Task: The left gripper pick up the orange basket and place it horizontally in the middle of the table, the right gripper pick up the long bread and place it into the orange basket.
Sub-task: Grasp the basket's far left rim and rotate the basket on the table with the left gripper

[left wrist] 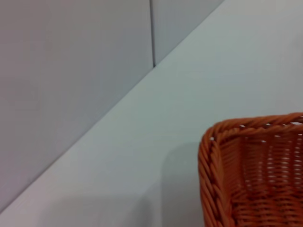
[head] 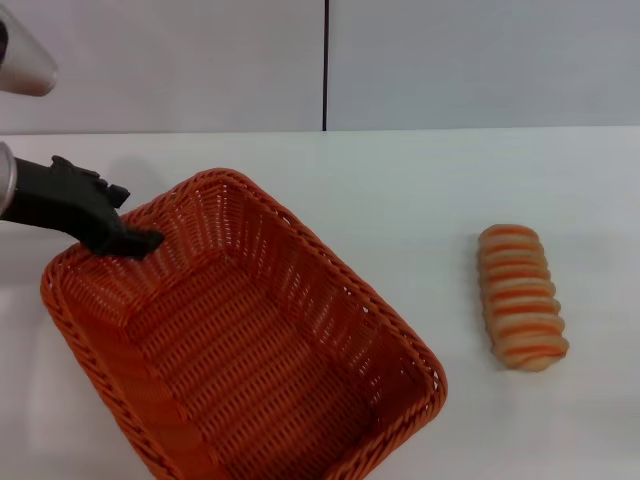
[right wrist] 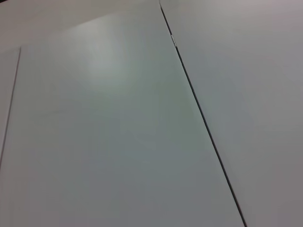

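Note:
The orange basket (head: pixel 330 285) lies diagonally on the left-front part of the white table (head: pixel 420 190), with nothing in it. My left gripper (head: pixel 140 241) reaches in from the left, its black tip over the basket's far-left rim; it is open and does not hold the rim. The left wrist view shows only one corner of the orange basket (left wrist: pixel 251 175). The long bread (head: pixel 520 297), striped cream and orange-brown, lies on the table to the right, well apart from the basket. My right gripper is out of view; the right wrist view shows only grey panels.
A grey panelled wall (head: pixel 450 60) with a dark vertical seam (head: pixel 325 65) stands behind the table. Bare white tabletop lies between the basket and the bread and behind both.

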Robot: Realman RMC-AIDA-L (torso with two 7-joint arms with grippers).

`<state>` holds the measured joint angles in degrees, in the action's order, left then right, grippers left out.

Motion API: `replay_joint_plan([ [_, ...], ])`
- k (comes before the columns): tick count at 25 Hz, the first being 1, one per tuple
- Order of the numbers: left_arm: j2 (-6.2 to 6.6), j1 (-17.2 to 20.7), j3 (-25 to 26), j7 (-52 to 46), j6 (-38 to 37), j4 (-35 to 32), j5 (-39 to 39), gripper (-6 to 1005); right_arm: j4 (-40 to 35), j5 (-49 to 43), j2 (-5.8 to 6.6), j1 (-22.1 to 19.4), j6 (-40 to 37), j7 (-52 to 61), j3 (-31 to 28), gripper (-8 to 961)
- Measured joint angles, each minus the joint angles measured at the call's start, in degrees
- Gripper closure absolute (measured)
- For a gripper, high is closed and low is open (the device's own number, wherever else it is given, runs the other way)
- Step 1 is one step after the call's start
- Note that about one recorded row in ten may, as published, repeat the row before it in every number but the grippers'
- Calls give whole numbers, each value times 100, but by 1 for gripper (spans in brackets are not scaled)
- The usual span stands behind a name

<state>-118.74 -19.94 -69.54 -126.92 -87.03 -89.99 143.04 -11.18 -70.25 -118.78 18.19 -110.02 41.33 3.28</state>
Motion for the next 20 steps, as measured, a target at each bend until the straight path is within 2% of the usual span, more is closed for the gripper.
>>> replay_joint_plan([
  [6, 0, 152, -470, -20, 528, 63, 84, 312, -7, -20, 7, -39, 54, 66, -15, 275],
  [15, 5, 213, -500, 10, 675, 80, 129, 313, -312, -25, 13, -95, 1125, 869, -15, 277],
  [20, 37, 442, -502, 58, 936, 67, 127, 314, -344, -26, 13, -150, 1254, 920, -19, 279],
])
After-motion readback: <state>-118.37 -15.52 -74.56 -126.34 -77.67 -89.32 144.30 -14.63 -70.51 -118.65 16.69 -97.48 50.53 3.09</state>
